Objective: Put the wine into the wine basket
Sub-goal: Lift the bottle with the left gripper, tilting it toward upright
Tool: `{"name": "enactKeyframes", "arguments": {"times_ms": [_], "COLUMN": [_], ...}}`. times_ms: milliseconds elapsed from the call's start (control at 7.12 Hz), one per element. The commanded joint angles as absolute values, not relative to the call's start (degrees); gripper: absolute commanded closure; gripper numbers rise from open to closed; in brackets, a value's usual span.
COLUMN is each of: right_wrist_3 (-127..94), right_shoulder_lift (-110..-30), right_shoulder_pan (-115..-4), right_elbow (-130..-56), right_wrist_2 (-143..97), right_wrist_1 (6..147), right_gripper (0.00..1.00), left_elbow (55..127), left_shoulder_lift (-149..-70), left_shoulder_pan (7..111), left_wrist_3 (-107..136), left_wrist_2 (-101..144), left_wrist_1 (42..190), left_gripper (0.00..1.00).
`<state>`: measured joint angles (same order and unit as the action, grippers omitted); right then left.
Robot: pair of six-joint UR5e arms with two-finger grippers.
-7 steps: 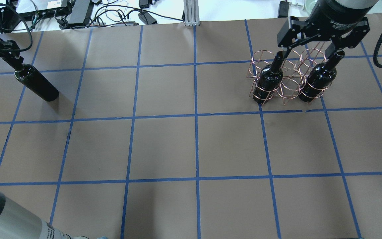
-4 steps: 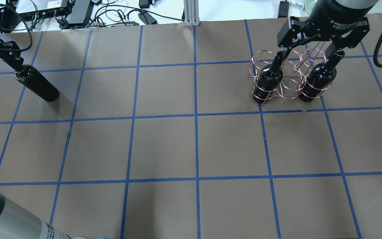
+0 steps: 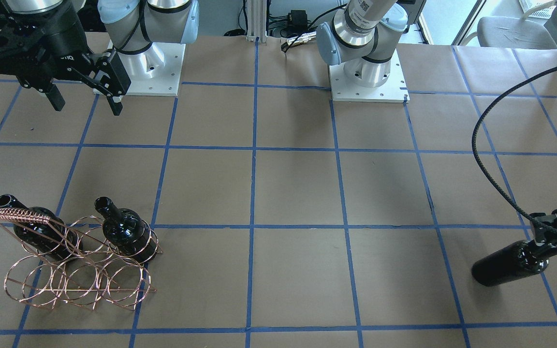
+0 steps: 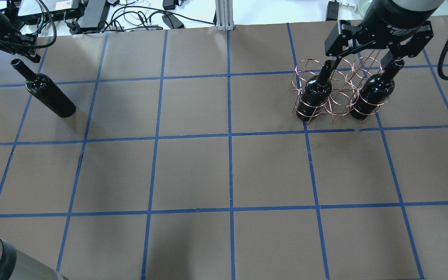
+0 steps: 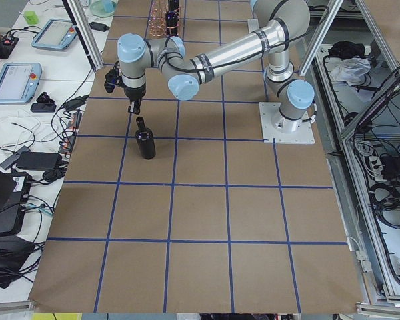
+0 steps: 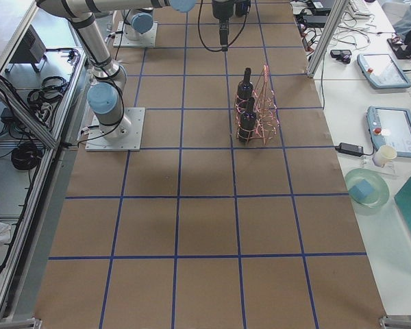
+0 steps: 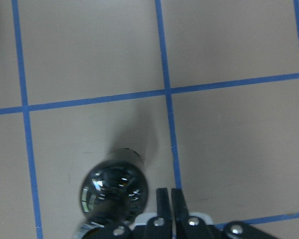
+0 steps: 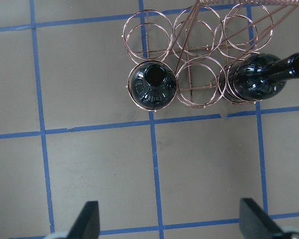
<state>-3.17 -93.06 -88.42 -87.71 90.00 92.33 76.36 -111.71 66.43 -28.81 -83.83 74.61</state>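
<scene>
A glossy black wine bottle [image 4: 49, 95] stands on the table at the far left, its neck bare; it also shows in the exterior left view [image 5: 145, 139]. My left gripper [image 4: 33, 58] is shut and empty just above and beside its mouth. In the left wrist view the fingers [image 7: 163, 196] are pressed together, right of the bottle [image 7: 114, 191]. The copper wine basket [image 4: 338, 99] stands at the far right. Two bottles [image 4: 317, 91] [image 4: 373, 91] stand in its outer rings, with the ring between them free. My right gripper [image 4: 366, 58] is wide open above the basket [image 8: 197, 35].
Cables and electronics [image 4: 91, 15] lie past the table's far edge, beside an aluminium post [image 4: 224, 15]. The arm bases [image 3: 148, 67] [image 3: 368, 72] stand on the robot's side. Brown paper with a blue tape grid covers the table between the bottle and the basket.
My left gripper was at the lone bottle's neck; it has moved away toward the far edge and the neck now shows. The bottle shifted slightly. The right arm and basket have not moved.
</scene>
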Motion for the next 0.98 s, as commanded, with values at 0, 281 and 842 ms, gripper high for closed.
{"name": "enactKeyframes", "arguments": {"times_ms": [0,281,842], "right_wrist_3": [-3.16,-3.16,-3.25], "right_shoulder_lift": [-93.16,-93.16,-92.99], "right_shoulder_pan": [-88.42,-88.42,-88.16], "right_elbow": [-87.71,-87.71,-87.28], "right_wrist_2": [90.00,90.00,89.91], "right_wrist_1": [92.29,92.46,93.07], "right_gripper": [0.00,0.00,0.00], "left_elbow": [76.82,76.82,76.73], "left_shoulder_lift": [-111.01,-110.31,-109.94], "left_shoulder_pan": [66.81,64.96,61.63], "left_wrist_3": [-29.25,-31.29,-34.36], "left_wrist_2": [-84.02,-84.37,-85.91], "left_wrist_1": [74.88,76.10,75.77], "left_gripper": [1.00,0.01,0.00]}}
